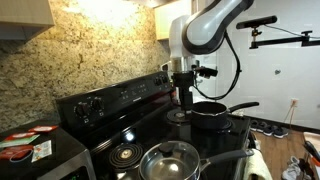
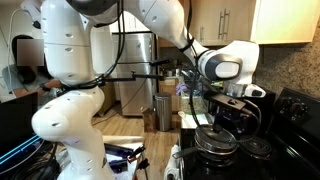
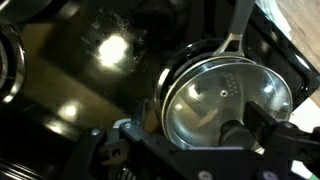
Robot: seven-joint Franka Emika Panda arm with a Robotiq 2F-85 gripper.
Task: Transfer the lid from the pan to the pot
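Lid [image 3: 225,95] looks seated over the pan [image 1: 212,118] in the wrist view, with the pan handle [image 3: 238,30] running away from the camera. Pan [image 1: 170,162] sits covered at the front edge of the bench [image 1: 120,125]; the pot is further along that edge. So the transfer hasn't started yet. What's left is reaching the lid, grasping it and moving it to the pot.

End effector [image 1: 183,95] hangs just beside the pot, still away from the lid knob [image 3: 237,130] in the wrist view. It's spread, not pinching the knob.

Around: control knobs [image 1: 90,105] along the back edge, free burner [image 1: 125,153]. Nothing blocks a straight lift-off.
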